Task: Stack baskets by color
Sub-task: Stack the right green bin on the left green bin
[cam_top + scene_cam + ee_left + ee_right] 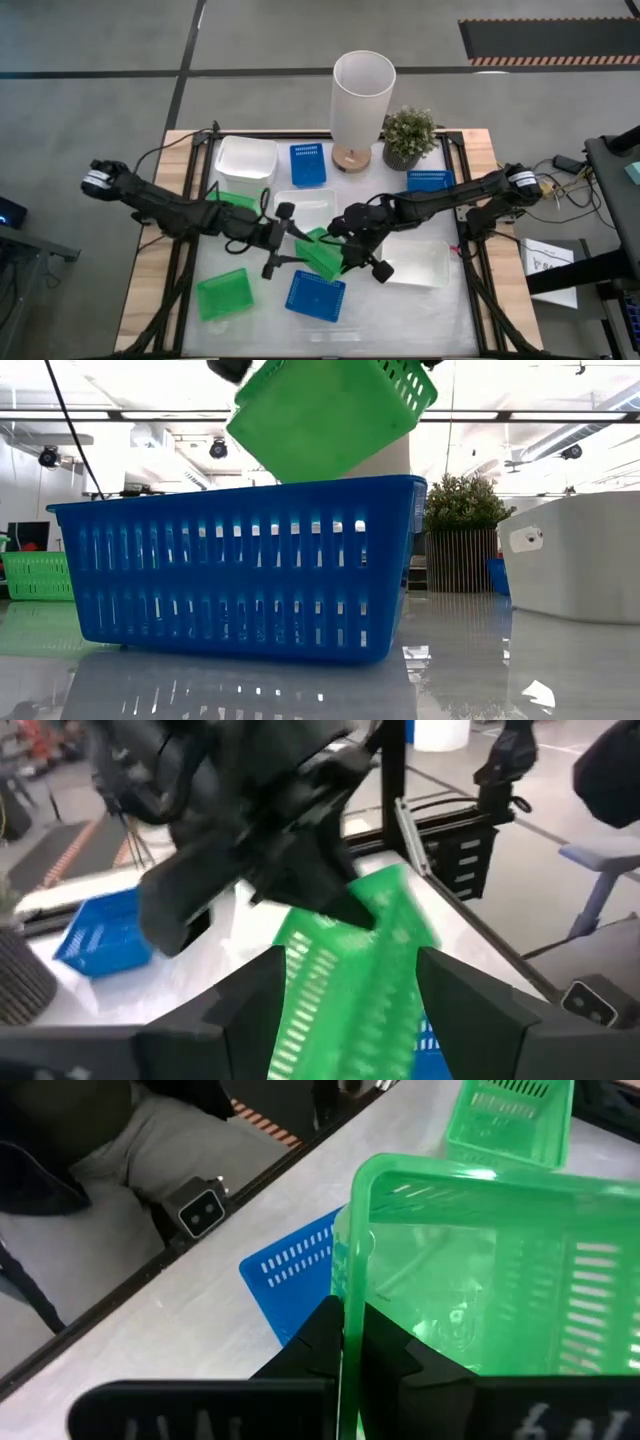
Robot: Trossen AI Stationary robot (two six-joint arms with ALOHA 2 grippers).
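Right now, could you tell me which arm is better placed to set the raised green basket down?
The right. Its gripper is shut on the raised green basket's rim; the left gripper is open, holding nothing.

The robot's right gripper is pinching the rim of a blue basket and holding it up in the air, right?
Not quite. The right gripper pinches the rim of a green basket, as the right wrist view shows. It is held in the air, above the blue basket.
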